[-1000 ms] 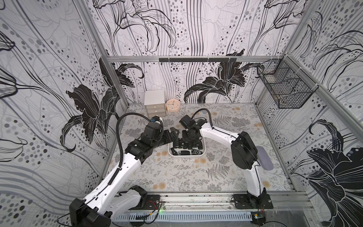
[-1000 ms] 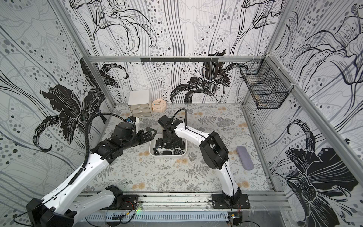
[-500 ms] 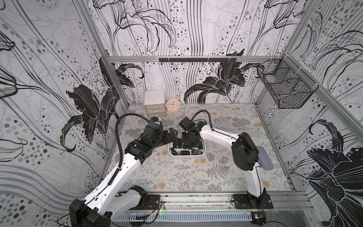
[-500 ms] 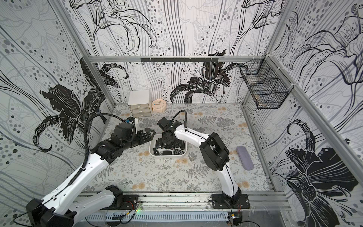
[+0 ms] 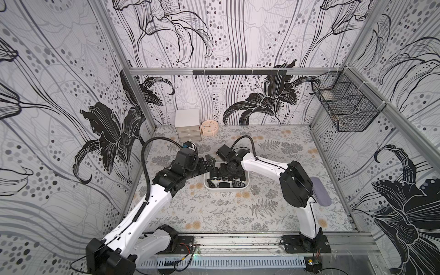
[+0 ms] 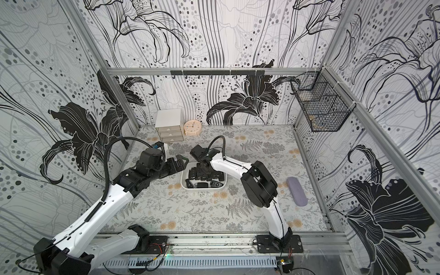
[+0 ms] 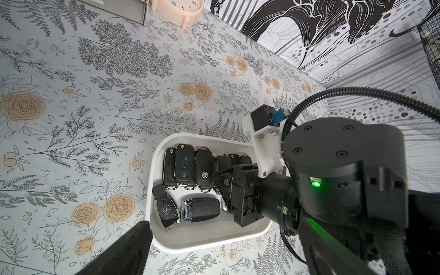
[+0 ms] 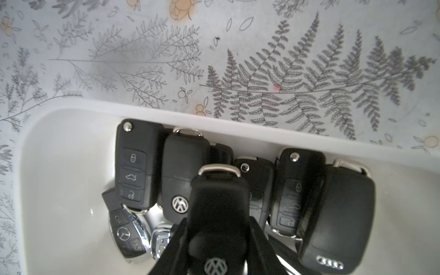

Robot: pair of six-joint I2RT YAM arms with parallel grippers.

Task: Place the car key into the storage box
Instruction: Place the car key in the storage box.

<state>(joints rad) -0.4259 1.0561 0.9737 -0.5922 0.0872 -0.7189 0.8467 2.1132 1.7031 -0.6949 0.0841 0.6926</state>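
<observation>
The storage box [image 5: 247, 182] is a shallow white tray in the middle of the table, also in the other top view [image 6: 182, 181]. Several black key fobs lie in it. My right gripper [image 8: 217, 238] is shut on a black car key [image 8: 219, 204] with a VW badge, held over the row of fobs inside the box [image 8: 238, 123]. The left wrist view shows that right gripper [image 7: 226, 177] and the key [image 7: 226, 182] over the box [image 7: 209, 240]. My left gripper [image 5: 209, 164] stands open and empty at the box's left end.
A white three-drawer cabinet [image 5: 188, 126] and a pink clock [image 5: 209, 125] stand at the back wall. A black wire basket [image 5: 345, 107] hangs on the right wall. A grey-purple case [image 5: 320, 191] lies on the table to the right, behind the right arm's elbow.
My right gripper, still holding the key, has sunk slightly toward the box. The left arm has hardly moved.
</observation>
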